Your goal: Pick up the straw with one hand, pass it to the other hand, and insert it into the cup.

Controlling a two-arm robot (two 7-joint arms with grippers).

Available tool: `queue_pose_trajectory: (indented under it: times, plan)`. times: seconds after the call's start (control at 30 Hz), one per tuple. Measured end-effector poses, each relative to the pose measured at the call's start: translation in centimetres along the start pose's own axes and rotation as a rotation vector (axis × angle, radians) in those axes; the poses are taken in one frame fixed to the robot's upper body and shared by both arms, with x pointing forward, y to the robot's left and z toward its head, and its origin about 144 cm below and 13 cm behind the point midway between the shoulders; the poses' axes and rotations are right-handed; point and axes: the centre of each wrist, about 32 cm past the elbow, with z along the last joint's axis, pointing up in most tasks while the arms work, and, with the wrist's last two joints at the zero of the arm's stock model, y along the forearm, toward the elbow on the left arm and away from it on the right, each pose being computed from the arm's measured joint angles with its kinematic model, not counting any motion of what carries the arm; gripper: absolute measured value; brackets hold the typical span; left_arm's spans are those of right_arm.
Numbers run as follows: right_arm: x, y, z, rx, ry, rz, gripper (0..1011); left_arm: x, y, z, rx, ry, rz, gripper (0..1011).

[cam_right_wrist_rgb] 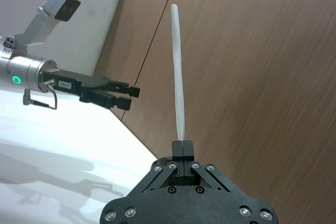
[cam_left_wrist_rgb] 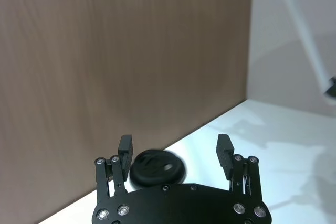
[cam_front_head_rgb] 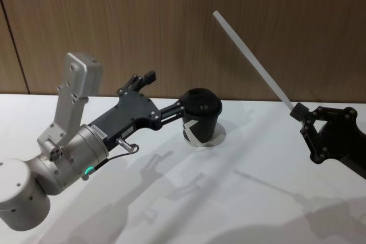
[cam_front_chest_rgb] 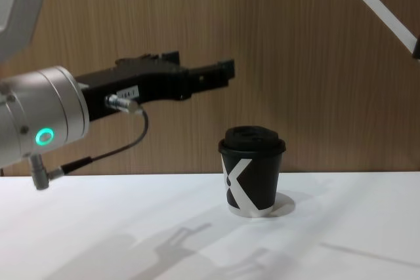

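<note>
The long white straw (cam_front_head_rgb: 257, 64) is held high at right, clamped by the boxy black right gripper (cam_front_head_rgb: 297, 110); handover is judged next, requiring alignment within the long black left gripper (cam_left_wrist_rgb: 175, 144), spread open above and left of the lidded black paper cup (cam_front_head_rgb: 201, 123).

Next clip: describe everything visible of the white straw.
The straw is long, thin, straight and white, plastic or paper by its look. The right end effector pinches its lower end, shut on it. It is in the air, tilted, its free end up and toward the robot's left, before the wood wall. Nothing else touches it; the cup and the open left end effector are apart from it.
</note>
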Motion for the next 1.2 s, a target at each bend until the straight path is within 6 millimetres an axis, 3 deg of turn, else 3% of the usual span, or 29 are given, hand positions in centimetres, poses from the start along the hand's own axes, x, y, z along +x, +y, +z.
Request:
queue_pose_trajectory:
  times: [0.53,1.2]
  plan:
    - [0.0,0.0,0.0,0.0,0.001,0.0,1,1.0,-0.9,0.5,-0.14,0.226,-0.185,1000]
    - [0.0,0.0,0.0,-0.001,0.001,0.0,1,1.2,-4.7,-0.5,-0.267,0.402,-0.364,1000]
